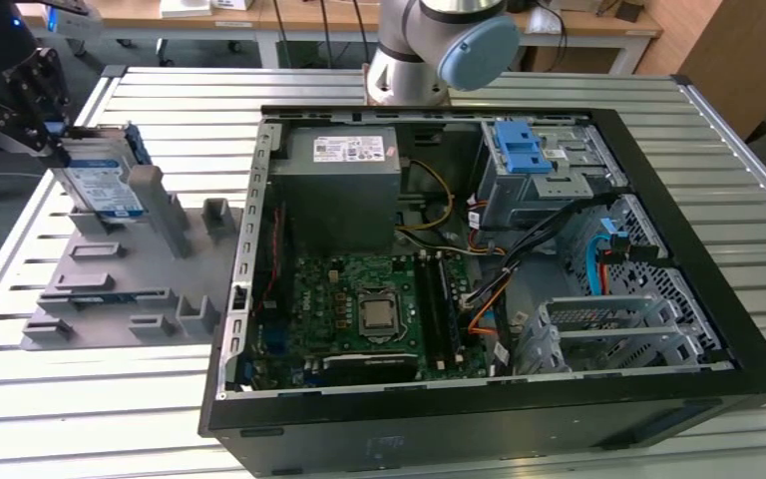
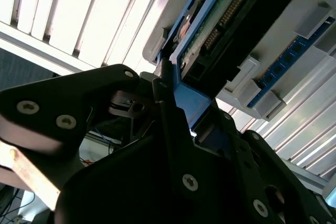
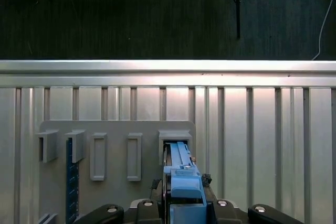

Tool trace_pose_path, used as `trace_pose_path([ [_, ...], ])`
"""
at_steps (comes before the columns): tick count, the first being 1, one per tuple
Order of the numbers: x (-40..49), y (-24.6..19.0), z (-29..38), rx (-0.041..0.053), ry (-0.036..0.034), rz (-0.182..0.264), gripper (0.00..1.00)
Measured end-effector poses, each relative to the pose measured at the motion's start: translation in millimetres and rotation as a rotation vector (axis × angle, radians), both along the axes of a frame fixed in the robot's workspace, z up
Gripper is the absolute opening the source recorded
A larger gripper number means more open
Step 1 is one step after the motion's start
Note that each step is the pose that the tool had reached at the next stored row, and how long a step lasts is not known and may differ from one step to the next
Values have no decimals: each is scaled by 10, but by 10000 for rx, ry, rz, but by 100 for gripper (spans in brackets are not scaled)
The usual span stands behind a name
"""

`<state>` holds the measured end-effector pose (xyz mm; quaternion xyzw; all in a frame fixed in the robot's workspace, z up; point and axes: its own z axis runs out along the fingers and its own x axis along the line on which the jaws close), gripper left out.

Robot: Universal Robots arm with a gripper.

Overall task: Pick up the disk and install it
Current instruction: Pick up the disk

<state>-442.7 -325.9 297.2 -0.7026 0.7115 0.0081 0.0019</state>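
Note:
The disk (image 1: 99,183) stands on edge at the far end of the grey fixture (image 1: 117,299), at the exterior view's left. It is silver with a blue-and-white label and blue rails. My gripper (image 1: 59,148) is at the disk's upper end, its black fingers closed on the blue rail. In the first wrist view the disk's blue rail (image 3: 181,174) runs out from between the fingers into a grey slot (image 3: 175,139). The second wrist view shows the disk (image 2: 231,30) from its circuit-board side, with a black finger (image 2: 165,103) pressed against the rail.
An open black computer case (image 1: 702,399) lies at the exterior view's right, with a motherboard (image 1: 363,309), a grey power-supply box (image 1: 336,170) and a silver cage with a light-blue latch (image 1: 530,150). The fixture carries several grey blocks (image 1: 216,215). The robot's base (image 1: 430,50) stands behind the case.

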Motion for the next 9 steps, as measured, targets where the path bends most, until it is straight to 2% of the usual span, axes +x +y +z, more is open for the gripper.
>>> trace_pose_path([
  [2,0,0,-2,0,-1,0,38],
  [3,0,0,-4,1,-1,1,44],
  [9,-10,-2,-41,0,-1,1,44],
])
